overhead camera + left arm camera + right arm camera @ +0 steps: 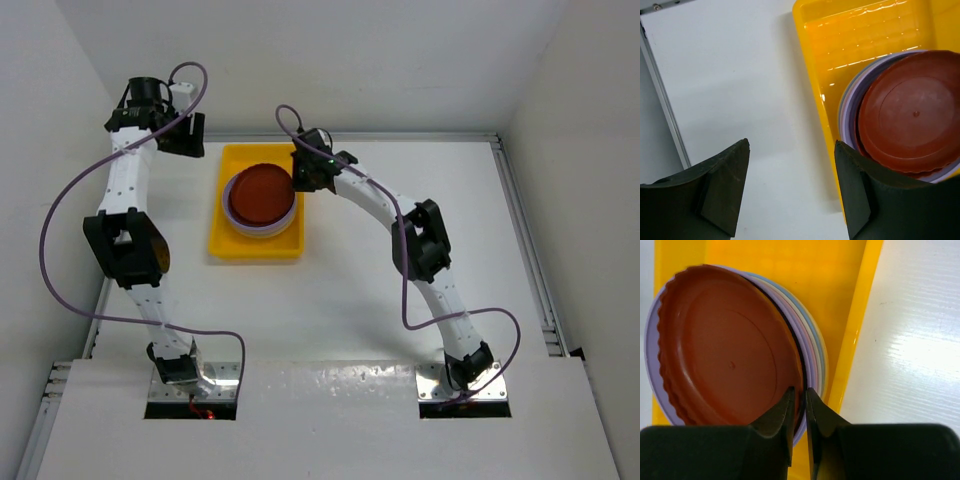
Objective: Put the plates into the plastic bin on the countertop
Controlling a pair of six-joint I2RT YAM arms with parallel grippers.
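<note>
The yellow plastic bin [226, 246] sits on the white countertop [380, 330] and holds a stack of plates [243, 222]. A dark red plate [262, 193] lies on top, shifted a little toward the right. My right gripper [301, 172] reaches over the bin's right side. In the right wrist view its fingers [800, 389] straddle the rim of the dark red plate [725, 350], parted by a thin slit. Lavender, pink, cream and blue plate edges [812, 347] show underneath. My left gripper [791, 144] hangs open over bare countertop just left of the bin [812, 85], holding nothing.
A thin raised metal edge [520, 220] runs along the right side and the back of the countertop. White walls close in on the left, back and right. The left arm's elbow [128, 245] stands left of the bin.
</note>
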